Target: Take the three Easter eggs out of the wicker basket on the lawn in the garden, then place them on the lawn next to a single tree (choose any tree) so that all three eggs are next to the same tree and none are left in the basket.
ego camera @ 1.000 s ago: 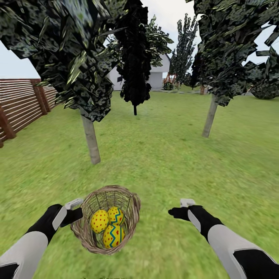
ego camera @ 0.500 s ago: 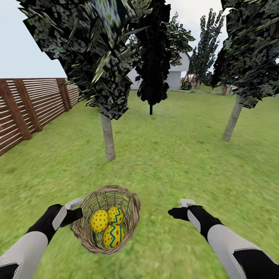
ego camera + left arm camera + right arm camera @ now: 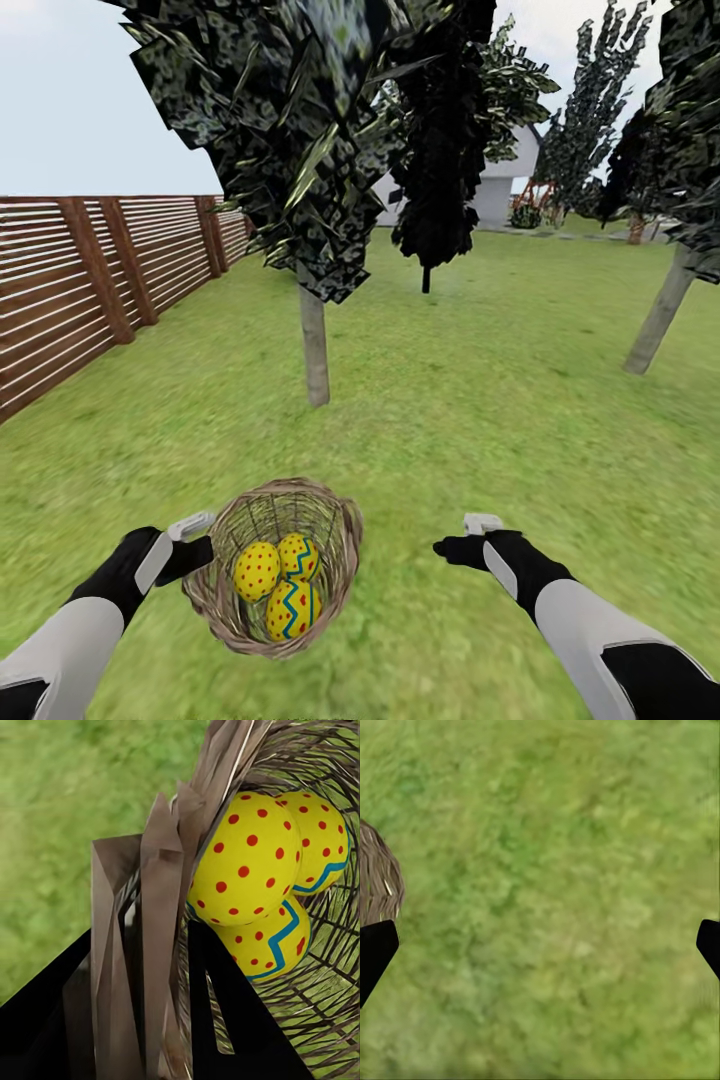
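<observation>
- Head view: a small brown woven wicker basket, round and tapered like a bucket, is held above a mottled green lawn in a fenced garden.
- Three yellow Easter eggs with red dots and a blue-green zigzag band are seen lying together inside the basket, touching one another.
- The left gripper is pinched on the basket's rim, and the left wrist view shows its dark fingers on either side of the woven wall, with the eggs just beyond.
- The basket appears to be carried whole, probably so that all three eggs reach one spot in a single trip.
- The right gripper is held out over bare grass, well apart from the basket; in the right wrist view its dark fingertips are spread wide with nothing between them, likely kept free for lifting eggs out.
- A tree with a straight pale grey-beige trunk and dark blocky foliage stands ahead, near the centre, and looks to be the chosen one.
- A brown horizontal-slat wooden fence runs along the left side.
- No egg has been placed on the grass yet.
</observation>
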